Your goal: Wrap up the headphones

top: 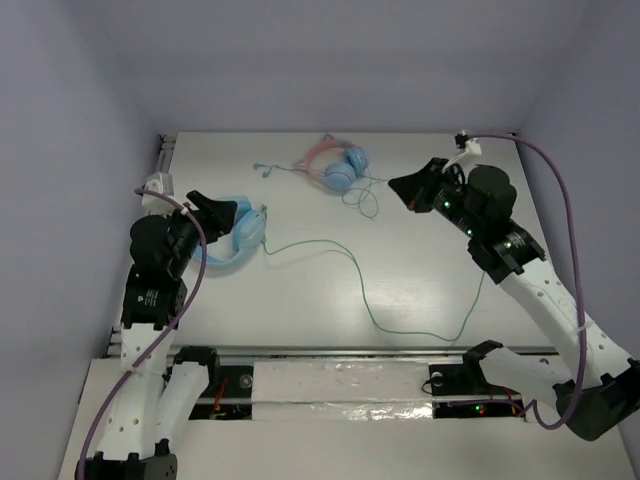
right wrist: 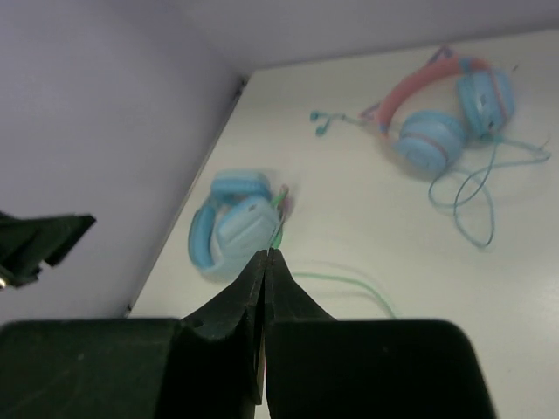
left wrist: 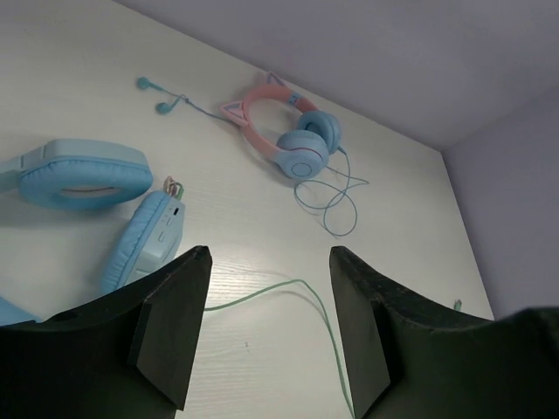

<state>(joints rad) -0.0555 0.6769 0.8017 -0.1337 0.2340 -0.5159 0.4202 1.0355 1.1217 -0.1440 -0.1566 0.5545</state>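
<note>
The headphones [top: 232, 236] lay on the white table [top: 420, 270], close to its left edge and about midway back, all light blue. One padded oval cup [left wrist: 84, 172] lay flat with its cushion up, and the other cup [left wrist: 144, 239] stood on edge just beside it, toward the table's middle. From that second cup the thin green cable [top: 370, 300] ran away from the headphones across the table, curving toward the near edge and then rising toward my right arm; it lay loose, not wound around anything.

My left gripper [left wrist: 269, 327] hung over the headphones with its fingers [left wrist: 170, 332] parted to a middling gap. Nothing sat between them; I saw only bare table and a stretch of the green cable through the gap. My right gripper [right wrist: 265, 327] was well away from the headphones, over the far right part of the table, its fingers pressed together. Whether a bit of cable was pinched in that seam I could not tell.

Beyond the headphones, toward the back wall, lay a smaller pink-banded pair [top: 335, 167] with blue cups, its own thin cord [left wrist: 336, 196] looped beside it. A pair of teal earbuds [left wrist: 153, 94] lay between that pair and the table's left edge.
</note>
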